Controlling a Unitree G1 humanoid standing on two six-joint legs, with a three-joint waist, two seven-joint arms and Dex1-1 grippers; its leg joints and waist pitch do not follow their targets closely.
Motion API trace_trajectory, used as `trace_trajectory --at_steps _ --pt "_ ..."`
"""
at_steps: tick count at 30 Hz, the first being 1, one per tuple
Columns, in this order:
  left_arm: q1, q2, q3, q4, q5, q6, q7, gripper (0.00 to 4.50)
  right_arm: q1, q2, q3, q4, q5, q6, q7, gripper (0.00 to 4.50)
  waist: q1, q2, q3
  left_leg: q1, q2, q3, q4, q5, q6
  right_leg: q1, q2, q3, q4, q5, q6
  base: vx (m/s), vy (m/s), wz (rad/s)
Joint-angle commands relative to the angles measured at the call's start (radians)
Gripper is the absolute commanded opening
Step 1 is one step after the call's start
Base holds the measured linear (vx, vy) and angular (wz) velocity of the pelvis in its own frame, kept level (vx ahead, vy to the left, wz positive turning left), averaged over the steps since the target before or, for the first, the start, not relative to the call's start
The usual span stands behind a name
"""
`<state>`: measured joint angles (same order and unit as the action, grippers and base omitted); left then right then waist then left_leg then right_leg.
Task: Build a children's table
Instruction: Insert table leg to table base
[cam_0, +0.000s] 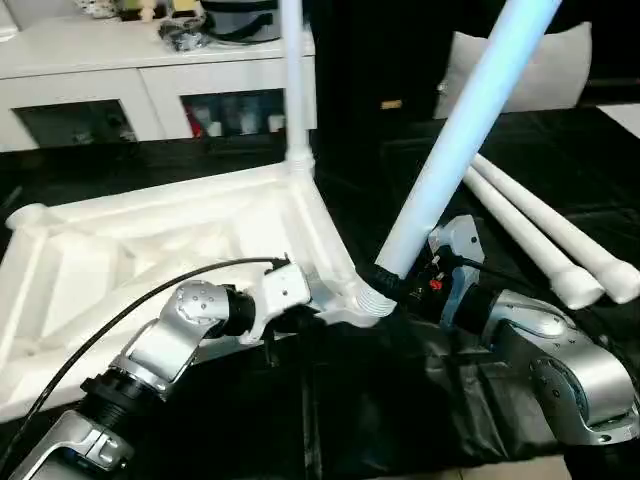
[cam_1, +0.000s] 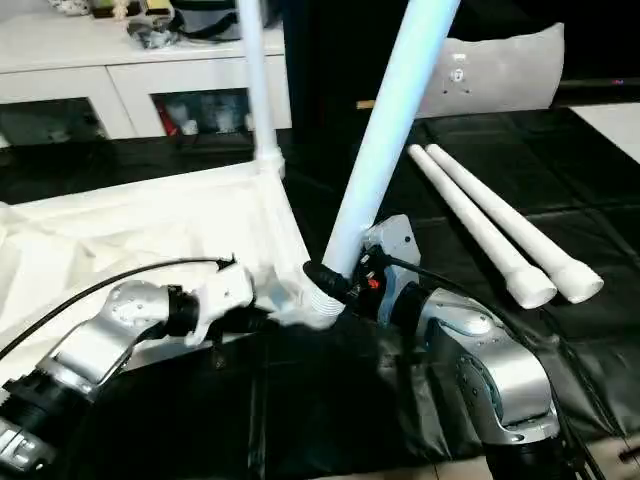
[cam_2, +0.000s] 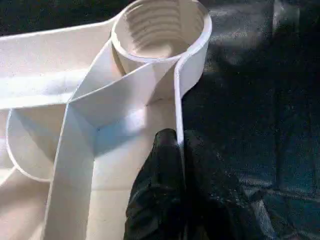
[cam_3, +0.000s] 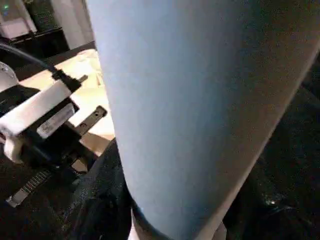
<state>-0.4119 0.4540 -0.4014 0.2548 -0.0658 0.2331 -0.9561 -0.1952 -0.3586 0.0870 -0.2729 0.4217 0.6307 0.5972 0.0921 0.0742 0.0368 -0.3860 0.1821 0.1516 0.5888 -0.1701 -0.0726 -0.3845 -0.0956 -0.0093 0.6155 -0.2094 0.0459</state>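
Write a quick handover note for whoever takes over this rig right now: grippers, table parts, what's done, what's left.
Left gripper: shut on the table top rim, beside the near corner socket.
Right gripper: holding a tilted leg, threaded end at that socket.
Done: one leg stands in the far corner socket.
Left: seat the tilted leg, then fit the two loose legs lying on the black surface to the right.

Held table leg (cam_0: 455, 140): upper end cut off by frame top. Upright leg (cam_0: 293, 80) likewise. Cabinet (cam_0: 120, 75) contents indistinct behind glass.
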Motion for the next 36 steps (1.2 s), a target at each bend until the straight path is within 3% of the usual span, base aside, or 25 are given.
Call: trace_trajectory --at_steps 1,4,9,11,12,15,18,22,24,30,34,35,36 --pt "0.017 -0.014 0.045 -0.029 -0.065 0.007 -0.002 0.55 0.0 -0.005 -0.002 -0.018 0.003 0.002 0.003 1.91 -0.006 -0.018 -0.056 0.012 0.018 0.004 -0.079 -0.254 -0.036 0.026 -0.023 0.013 -0.074 -0.22 -0.163 0.0 0.0 0.0" --pt "0.033 -0.01 0.062 -0.038 -0.072 -0.011 0.0 1.0 -0.002 -0.005 0.001 -0.012 0.0 -0.002 0.005 1.91 -0.01 -0.016 -0.059 0.01 0.02 0.004 -0.077 -0.232 -0.028 0.028 -0.022 0.012 -0.071 -0.165 -0.178 0.0 0.0 0.0" --pt "0.062 0.033 0.075 -0.047 -0.056 -0.004 -0.03 1.01 -0.013 -0.003 0.008 -0.001 -0.003 -0.007 0.007 1.91 -0.012 -0.022 -0.061 0.01 0.019 0.009 -0.07 -0.178 -0.009 0.03 -0.017 0.011 -0.066 -0.086 -0.187 0.0 0.0 0.0" --pt "0.07 0.049 0.078 -0.054 -0.061 0.003 -0.043 1.01 -0.015 -0.004 0.01 0.002 -0.004 -0.009 0.01 1.91 -0.011 -0.018 -0.061 0.014 0.021 0.009 -0.07 -0.179 -0.008 0.027 -0.017 0.011 -0.064 -0.083 -0.195 0.0 0.0 0.0" --pt "0.076 0.06 0.078 -0.057 -0.057 0.0 -0.046 0.71 -0.017 -0.006 0.012 0.005 -0.006 -0.011 0.012 1.91 -0.009 -0.018 -0.06 0.015 0.021 0.01 -0.071 -0.186 -0.009 0.027 -0.017 0.011 -0.064 -0.09 -0.197 0.0 0.0 0.0" --pt "0.09 0.083 0.079 -0.065 -0.052 -0.005 -0.051 0.64 -0.021 -0.006 0.016 0.011 -0.009 -0.014 0.015 1.91 -0.009 -0.018 -0.057 0.016 0.023 0.01 -0.075 -0.219 -0.016 0.025 -0.019 0.012 -0.067 -0.135 -0.192 0.0 0.0 0.0" --pt "0.097 0.09 0.085 -0.07 -0.054 -0.002 -0.058 0.28 -0.028 -0.004 0.02 0.017 -0.01 -0.015 0.017 1.91 -0.009 -0.02 -0.055 0.018 0.023 0.01 -0.078 -0.25 -0.024 0.022 -0.019 0.013 -0.071 -0.178 -0.182 0.0 0.0 0.0" --pt "0.1 0.091 0.092 -0.072 -0.066 0.004 -0.079 0.03 -0.047 -0.001 0.033 0.037 -0.019 -0.019 0.024 1.91 -0.012 -0.02 -0.056 0.017 0.022 0.01 -0.077 -0.237 -0.028 0.024 -0.019 0.014 -0.069 -0.166 -0.182 0.0 0.0 0.0" --pt "0.097 0.099 0.084 -0.068 -0.063 0.004 -0.09 0.0 -0.062 -0.001 0.047 0.056 -0.029 -0.019 0.029 1.91 -0.014 -0.015 -0.058 0.016 0.021 0.01 -0.075 -0.219 -0.028 0.024 -0.018 0.013 -0.066 -0.135 -0.189 0.0 0.0 0.0" --pt "0.084 0.1 0.07 -0.061 -0.072 -0.009 -0.137 0.0 -0.143 0.021 0.086 0.165 -0.053 -0.007 0.04 1.91 -0.019 -0.019 -0.062 0.016 0.019 0.012 -0.069 -0.185 -0.017 0.028 -0.017 0.011 -0.059 -0.069 -0.218 0.0 0.0 0.0" --pt "0.069 0.093 0.062 -0.064 -0.074 -0.021 -0.164 0.0 -0.16 0.014 0.111 0.202 -0.048 0.028 0.067 1.91 -0.011 -0.021 -0.062 0.018 0.022 0.014 -0.068 -0.17 -0.006 0.028 -0.017 0.012 -0.058 -0.054 -0.223 0.0 0.0 0.0" --pt "0.068 0.092 0.061 -0.064 -0.074 -0.022 -0.165 0.0 -0.161 0.014 0.113 0.207 -0.048 0.03 0.071 1.91 -0.011 -0.026 -0.061 0.018 0.022 0.015 -0.068 -0.176 -0.006 0.028 -0.016 0.011 -0.058 -0.058 -0.223 0.0 0.0 0.0" --pt "0.065 0.094 0.056 -0.063 -0.07 -0.026 -0.169 0.0 -0.163 0.015 0.114 0.213 -0.048 0.029 0.077 1.91 -0.008 -0.023 -0.06 0.019 0.022 0.014 -0.069 -0.183 -0.009 0.027 -0.017 0.011 -0.059 -0.071 -0.222 0.0 0.0 0.0"
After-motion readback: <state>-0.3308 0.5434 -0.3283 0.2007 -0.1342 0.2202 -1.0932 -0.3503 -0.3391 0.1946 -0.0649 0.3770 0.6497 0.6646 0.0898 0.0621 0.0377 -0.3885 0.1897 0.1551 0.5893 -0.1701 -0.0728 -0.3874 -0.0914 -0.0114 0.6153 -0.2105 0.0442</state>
